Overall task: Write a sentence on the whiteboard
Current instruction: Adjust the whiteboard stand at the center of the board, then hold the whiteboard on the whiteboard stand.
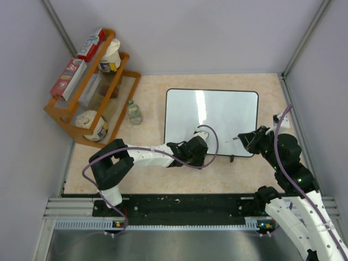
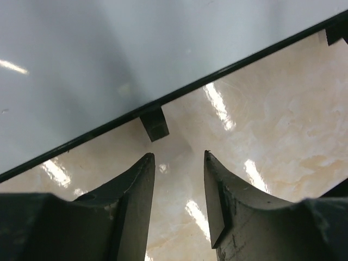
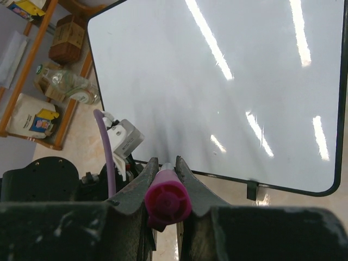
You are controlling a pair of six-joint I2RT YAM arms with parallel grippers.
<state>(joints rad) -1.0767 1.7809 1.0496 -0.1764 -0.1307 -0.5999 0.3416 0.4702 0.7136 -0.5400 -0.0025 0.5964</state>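
On the beige marbled tabletop (image 1: 152, 174), the left gripper (image 2: 179, 156) hangs just beside the near edge of the glossy white, black-framed whiteboard (image 1: 217, 111), its jaws partly apart and empty. The right gripper (image 3: 166, 161) is clamped on a magenta-ended marker pen (image 3: 167, 200) near the board's right corner. The board lies flat and shows no writing, so writing seems not yet begun. Next, the pen tip must come down onto the surface.

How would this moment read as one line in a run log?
whiteboard: blank, no writing seen | left claw: open, empty, at board's near edge | right claw: shut on pink marker
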